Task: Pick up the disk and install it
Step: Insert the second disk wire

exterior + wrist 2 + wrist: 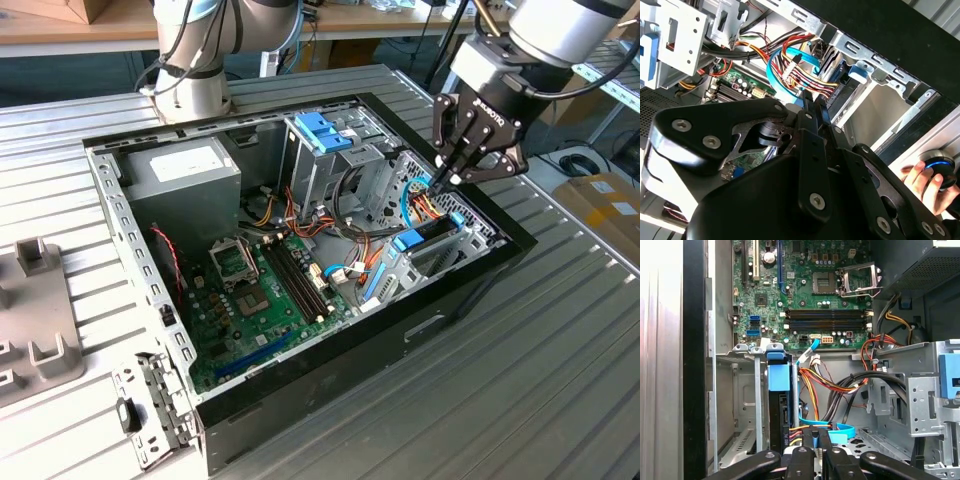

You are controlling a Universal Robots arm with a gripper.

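Observation:
The disk [432, 230] stands on edge in a slot of the drive bay at the case's end on the exterior view's right, its blue carrier tab [408, 240] facing up. In the first wrist view the disk [779, 415] is a dark slab under that blue tab [779, 377]. The second wrist view shows the disk [832, 64] behind a bundle of cables. My gripper [441, 181] hangs just above the bay, apart from the disk. Its fingertips [816, 436] are nearly together, shut on the coloured cables. The gripper [813, 106] looks the same from the second wrist view.
Coloured cables [825, 390] and a blue flat cable [840, 431] lie right at the fingers. A metal drive cage with a blue handle [322, 133] stands beside the bay, a grey power-supply box [185, 170] further off. A hand [920, 181] rests on a round device outside the case.

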